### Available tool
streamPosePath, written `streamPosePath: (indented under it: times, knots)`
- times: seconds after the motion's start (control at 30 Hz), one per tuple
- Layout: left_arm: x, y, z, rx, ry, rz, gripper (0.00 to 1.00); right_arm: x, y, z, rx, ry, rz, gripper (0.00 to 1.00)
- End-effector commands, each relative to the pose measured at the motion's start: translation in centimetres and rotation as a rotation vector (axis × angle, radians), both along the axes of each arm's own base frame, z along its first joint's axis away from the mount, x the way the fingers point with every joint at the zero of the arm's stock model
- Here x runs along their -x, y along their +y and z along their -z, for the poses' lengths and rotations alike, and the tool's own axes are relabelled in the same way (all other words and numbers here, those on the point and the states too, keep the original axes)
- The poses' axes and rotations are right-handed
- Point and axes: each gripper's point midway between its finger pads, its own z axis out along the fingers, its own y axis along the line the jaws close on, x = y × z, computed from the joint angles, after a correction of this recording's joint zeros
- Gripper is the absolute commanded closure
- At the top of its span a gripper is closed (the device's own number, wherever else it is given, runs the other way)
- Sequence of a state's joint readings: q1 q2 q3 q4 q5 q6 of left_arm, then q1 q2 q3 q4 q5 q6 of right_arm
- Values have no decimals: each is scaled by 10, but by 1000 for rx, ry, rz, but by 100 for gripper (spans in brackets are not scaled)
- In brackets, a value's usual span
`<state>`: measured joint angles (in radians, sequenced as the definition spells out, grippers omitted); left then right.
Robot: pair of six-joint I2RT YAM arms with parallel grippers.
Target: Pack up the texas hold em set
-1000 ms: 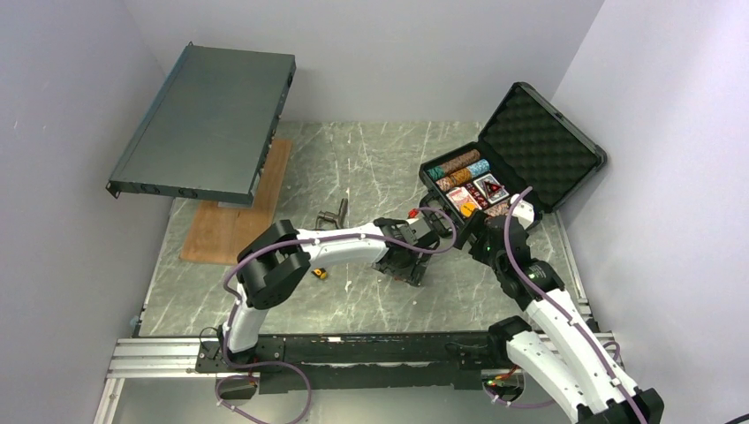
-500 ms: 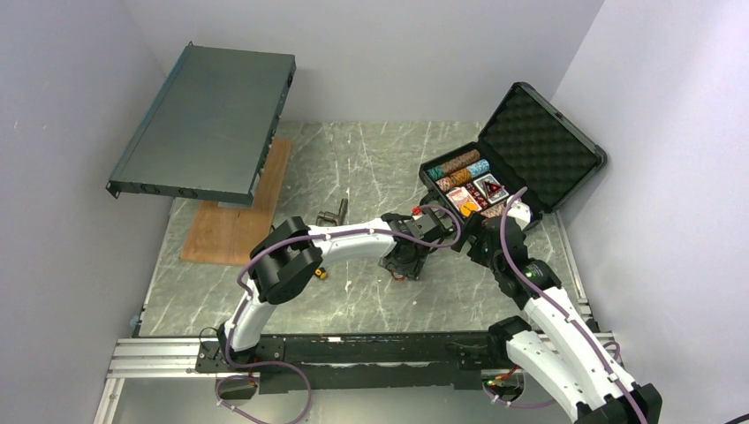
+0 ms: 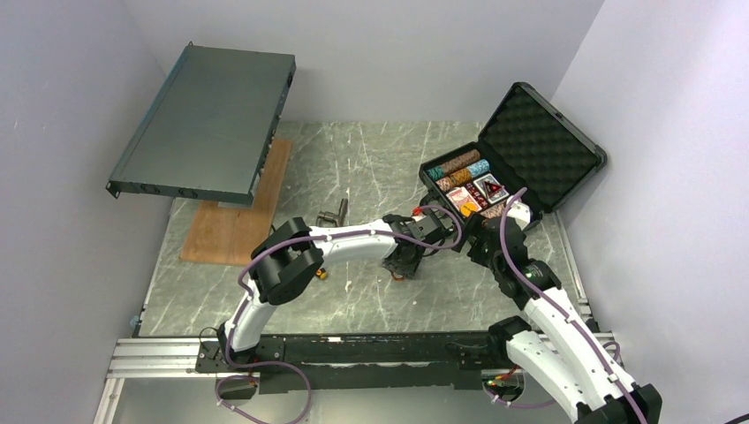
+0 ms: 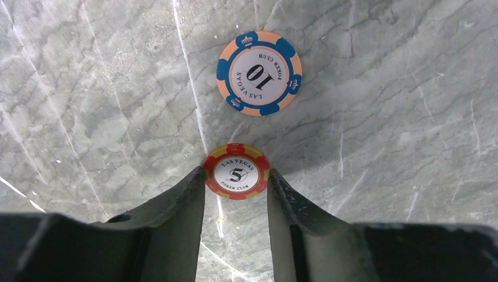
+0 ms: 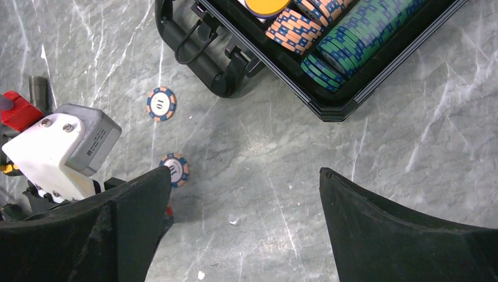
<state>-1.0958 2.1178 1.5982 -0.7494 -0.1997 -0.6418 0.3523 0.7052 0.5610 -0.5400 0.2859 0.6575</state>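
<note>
1. My overhead view is bright and even, lit softly from above, with no glare on the table [image 3: 371, 168].
2. My left wrist view is sharp on the red chip [image 4: 236, 171]. My left fingers [image 4: 176, 223] are dark and slightly soft.
3. In my right wrist view the right fingers [image 5: 376, 229] are near-black and featureless, and the marble is crisp.

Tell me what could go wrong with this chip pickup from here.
The left gripper pinches the flat red 5 chip only at the tips of its jaws, so the chip may pop out on lifting.
The blue 10 chip lies just beyond it and could get knocked away.
The right gripper hovers open close to the left arm; they might bump.
</note>
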Motion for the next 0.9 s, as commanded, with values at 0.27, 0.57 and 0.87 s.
streamPosePath:
  times: [0.27, 0.57, 0.87]
  knots:
    - [-4, 25, -43, 122, -73, -30, 81, -4, 2, -23, -14, -105, -26, 4]
    - [-16, 38, -108, 485, -71, -5, 81, -12, 69, -16, -169, -23, -346, 2]
    - [-30, 63, -148, 464, -349, 194, 85, -24, 132, -36, -504, 197, -629, 6]
